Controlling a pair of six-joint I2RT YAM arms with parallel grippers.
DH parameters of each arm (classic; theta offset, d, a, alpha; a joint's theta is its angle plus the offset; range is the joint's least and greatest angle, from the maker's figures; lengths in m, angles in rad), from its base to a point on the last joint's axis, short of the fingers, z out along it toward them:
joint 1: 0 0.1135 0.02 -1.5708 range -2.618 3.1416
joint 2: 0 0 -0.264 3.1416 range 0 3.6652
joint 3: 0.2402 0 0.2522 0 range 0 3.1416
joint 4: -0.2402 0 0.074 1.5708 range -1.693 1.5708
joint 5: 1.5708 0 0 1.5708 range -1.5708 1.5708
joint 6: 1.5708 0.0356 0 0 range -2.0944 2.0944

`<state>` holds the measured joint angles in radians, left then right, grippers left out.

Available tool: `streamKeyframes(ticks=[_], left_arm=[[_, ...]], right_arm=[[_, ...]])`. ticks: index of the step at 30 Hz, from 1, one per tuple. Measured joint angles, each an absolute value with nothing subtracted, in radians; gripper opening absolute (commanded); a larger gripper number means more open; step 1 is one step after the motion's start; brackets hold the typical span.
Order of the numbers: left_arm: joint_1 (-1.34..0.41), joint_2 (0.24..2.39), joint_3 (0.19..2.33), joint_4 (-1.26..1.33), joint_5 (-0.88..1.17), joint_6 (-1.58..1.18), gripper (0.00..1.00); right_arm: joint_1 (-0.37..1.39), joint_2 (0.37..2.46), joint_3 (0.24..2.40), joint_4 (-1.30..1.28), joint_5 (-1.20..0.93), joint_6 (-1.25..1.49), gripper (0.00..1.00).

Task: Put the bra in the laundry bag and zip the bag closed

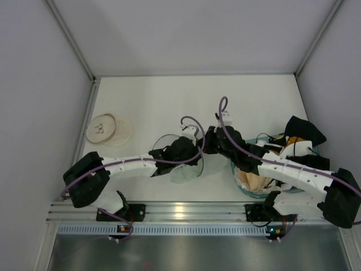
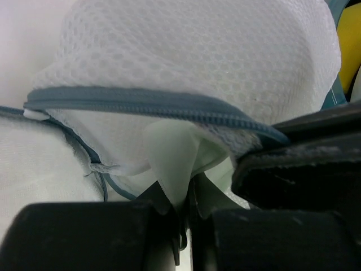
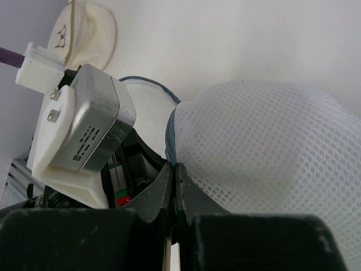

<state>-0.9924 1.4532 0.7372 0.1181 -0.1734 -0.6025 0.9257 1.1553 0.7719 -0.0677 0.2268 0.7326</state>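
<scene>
— White tabletop (image 1: 146, 101), grey walls. What's nearest?
— Blue basket (image 1: 239, 186) of garments, under the right arm.
— And the laundry bag (image 2: 197, 45)?
— Mid-table, between both arms. Left gripper (image 2: 186, 199) is pinched on pale fabric (image 2: 175, 158) under the zipper (image 2: 141, 103); right gripper (image 3: 174, 176) is closed tight at the bag's mesh rim, its catch unclear. Cream pouch (image 1: 108, 130) lies beyond, left.

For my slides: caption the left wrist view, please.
Left gripper pinches a pale fabric flap beneath the mesh laundry bag's grey zipper.

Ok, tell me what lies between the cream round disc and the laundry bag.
Only bare table between cream disc and laundry bag, per the top view.
</scene>
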Motion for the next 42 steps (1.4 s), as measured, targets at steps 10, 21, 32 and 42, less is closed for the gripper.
streamKeyframes(ticks=[10, 21, 32, 42], left_arm=[[-1.010, 1.431, 0.724, 0.153, -0.199, -0.587, 0.64], [-0.991, 1.143, 0.774, -0.166, -0.384, -0.589, 0.98], [-0.600, 0.983, 0.600, -0.348, -0.434, -0.772, 0.98], [-0.516, 1.050, 0.404, -0.177, -0.297, -0.787, 0.90]], right_arm=[[0.878, 1.153, 0.713, -0.075, 0.213, 0.764, 0.00], [0.832, 1.155, 0.702, -0.079, 0.175, 0.750, 0.00], [0.828, 1.196, 0.728, -0.098, 0.122, 0.715, 0.00], [0.828, 1.230, 0.754, -0.100, 0.080, 0.694, 0.00]])
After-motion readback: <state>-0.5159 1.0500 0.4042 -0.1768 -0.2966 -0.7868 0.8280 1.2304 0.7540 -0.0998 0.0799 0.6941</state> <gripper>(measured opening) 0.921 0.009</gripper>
